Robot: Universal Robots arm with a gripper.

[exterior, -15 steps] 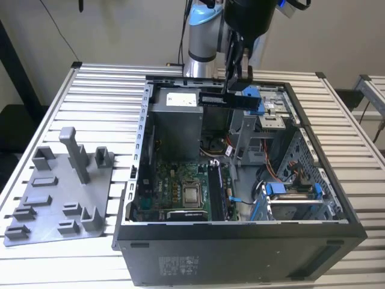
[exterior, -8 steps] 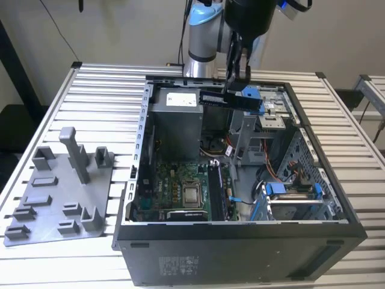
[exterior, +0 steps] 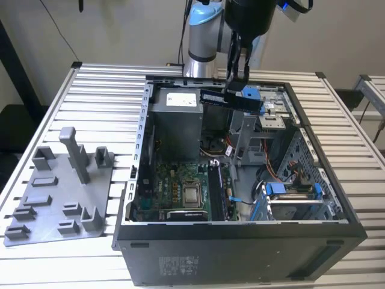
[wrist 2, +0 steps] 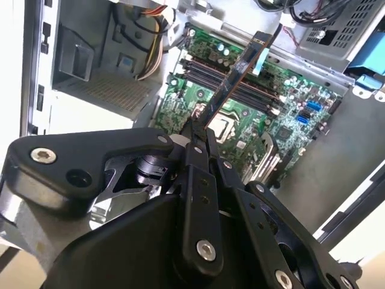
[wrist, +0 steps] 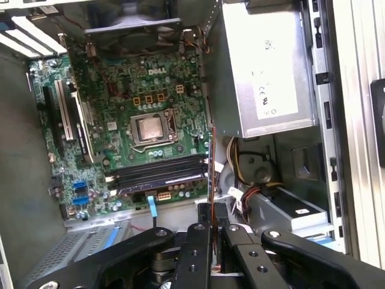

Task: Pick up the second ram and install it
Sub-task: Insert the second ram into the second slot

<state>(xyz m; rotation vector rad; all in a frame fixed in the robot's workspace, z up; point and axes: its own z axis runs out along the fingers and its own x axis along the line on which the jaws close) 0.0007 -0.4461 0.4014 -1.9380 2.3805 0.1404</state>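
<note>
Here's the tool (exterior: 234,84), hanging over the far end of the open computer case (exterior: 240,253), and it is clenched on the second ram (exterior: 213,97). The stick is held level and well above the board, in no slot. In the second wrist view the black fingers (wrist 2: 207,147) pinch the second ram (wrist 2: 236,75) near its middle while one end reaches out over the green motherboard (wrist 2: 301,120). In the first wrist view the stick shows edge-on as a thin line (wrist: 212,168) rising from the tool (wrist: 212,211).

Down inside the case the motherboard (exterior: 174,183) lies flat on the floor, with the square processor socket (exterior: 192,194) near its middle. The long dark memory slots (wrist: 159,171) run just beside that socket (wrist: 150,128). The held stick lies crosswise to them, not lined up. Whether any slot is already filled I cannot tell.

The grey power supply (exterior: 174,120) sits in the far corner at the exterior view's left. A bundle of yellow and red cables (wrist: 240,165) spills out beside it. A metal drive cage with blue tabs (exterior: 289,195) fills the side at the exterior view's right.

The case stands on the slatted table (exterior: 102,84). Beside it, at the exterior view's left, the grey fixture plate (exterior: 60,198) lies flat with its upright blocks.
</note>
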